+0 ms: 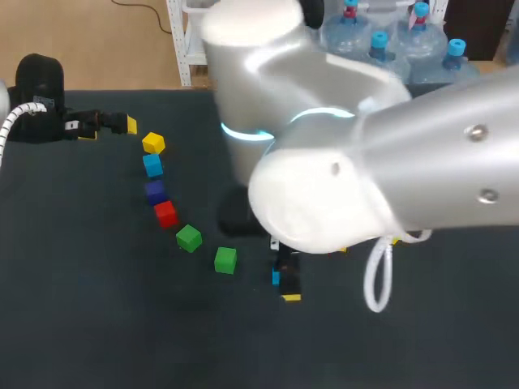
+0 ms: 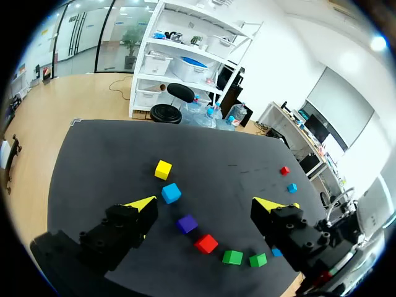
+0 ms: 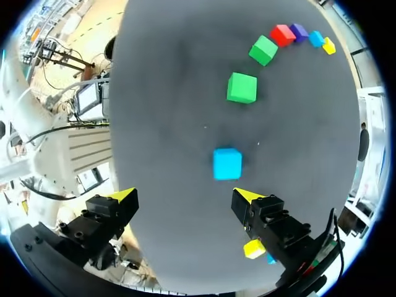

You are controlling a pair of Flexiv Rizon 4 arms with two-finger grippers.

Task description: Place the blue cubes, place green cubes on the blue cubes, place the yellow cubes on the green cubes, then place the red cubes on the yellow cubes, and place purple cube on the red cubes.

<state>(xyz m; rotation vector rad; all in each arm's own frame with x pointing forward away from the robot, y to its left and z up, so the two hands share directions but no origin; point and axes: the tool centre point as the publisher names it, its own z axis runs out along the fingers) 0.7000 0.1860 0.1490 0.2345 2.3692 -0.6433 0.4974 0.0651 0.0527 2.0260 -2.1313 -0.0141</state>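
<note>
Dark matte table (image 1: 81, 324), cloth-like top; it probably gives fair friction. No stack begun.

Loose arc of cubes, none stacked: yellow cube (image 1: 153, 143), far blue cube (image 1: 152, 165), purple cube (image 1: 155, 191), red cube (image 1: 165, 213), green cube (image 1: 188, 237), further green cube (image 1: 225, 259). Neighbours sit just beside each other.

Near blue cube (image 3: 227, 163) lies alone on the table, past the green end of the arc. It is just ahead of the right gripper (image 3: 185, 195), nearer one finger than the other and touching neither. Fingers are spread wide, nothing between them. The head view hides most of this gripper under the arm, so its height over the table is unclear.

Left gripper (image 2: 207, 203) is also spread wide and empty, hanging to the left of the arc's yellow end with the purple cube ahead of it.

Handling, as a judgement: small rigid blocks, likely light, smooth flat faces, not fragile. Take hold on two opposite side faces, square on, about mid-height. A skewed pinch would likely twist the cube or squirt it out.
</note>
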